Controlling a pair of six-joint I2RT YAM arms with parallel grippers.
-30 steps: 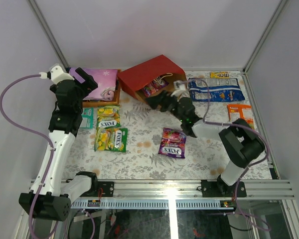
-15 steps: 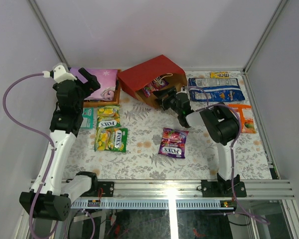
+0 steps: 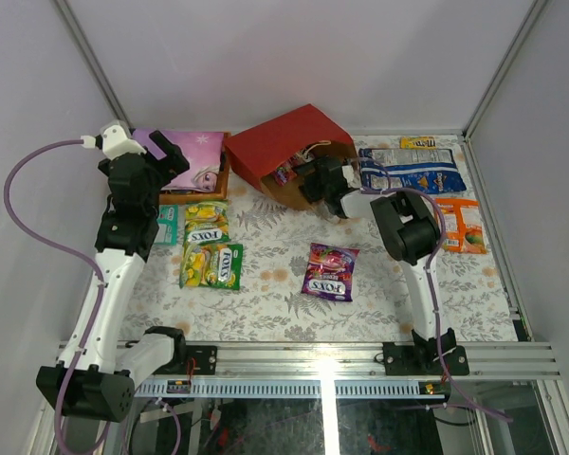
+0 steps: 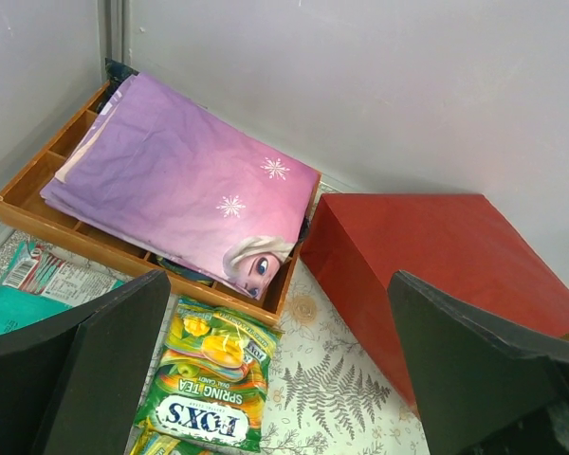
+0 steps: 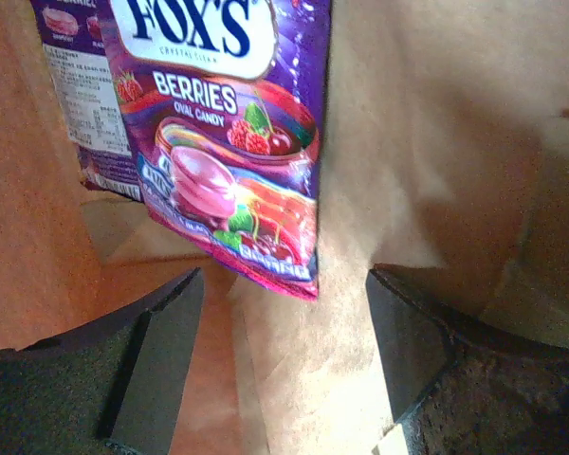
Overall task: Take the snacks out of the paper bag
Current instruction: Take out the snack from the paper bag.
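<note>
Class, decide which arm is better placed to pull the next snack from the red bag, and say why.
Right. The right gripper is open inside the mouth of the bag, a purple candy packet just ahead. The left gripper, also open, faces the tray and the bag's closed side.

Now the right gripper (image 3: pixel 313 180) in the mouth of the red paper bag (image 3: pixel 283 142), upper centre, purple Fox's bag (image 3: pixel 328 271) flat mid-frame, left gripper (image 3: pixel 163 154) hovering upper left

Glossy purple Fox's packet (image 5: pixel 218 133) against matt kraft paper bag (image 5: pixel 427 142).
</note>
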